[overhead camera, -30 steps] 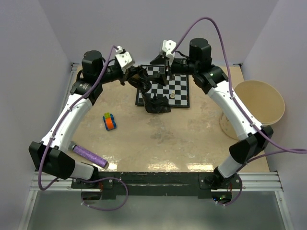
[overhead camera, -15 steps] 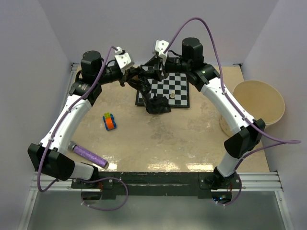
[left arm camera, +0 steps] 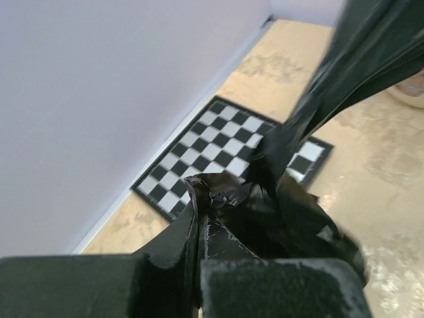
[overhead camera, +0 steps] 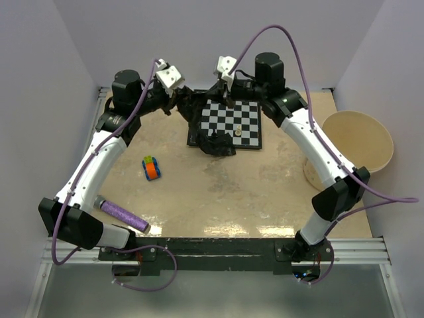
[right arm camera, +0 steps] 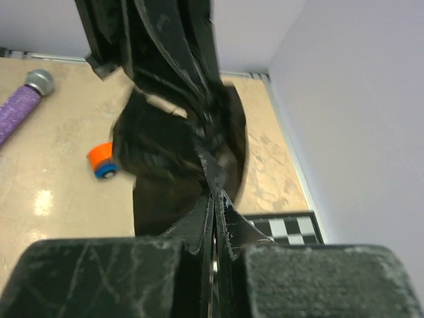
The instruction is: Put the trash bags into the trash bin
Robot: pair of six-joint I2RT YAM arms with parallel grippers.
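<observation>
Now grips the bag (overhead camera: 213, 140) at the far side of the table (overhead camera: 218, 199), up above the chessboard (overhead camera: 244, 122). Pinches a crumpled fold of black film in the left gripper (left arm camera: 199, 222), fingers pressed together on it with no gap showing. Clamps another fold in the right gripper (right arm camera: 214, 199), fingers likewise squeezed together on the film. Keeps the two grippers near each other: the left one over the board's far left corner, the right one over its far edge, with film bunched between them. Lets the rest of the bag hang down in a twisted strand to a dark heap on the board's near left part. Leaves the bin (overhead camera: 358, 142) upright at the right edge of the table, well apart from the bag and from both grippers. Shows a small pale chess piece (overhead camera: 237, 130) on the board, just right of the heap. Shows a toy car (overhead camera: 152, 167), orange and blue, on the table left of centre. Shows a purple roll (overhead camera: 122, 215) lying near the left edge, close to the left arm's lower link.
</observation>
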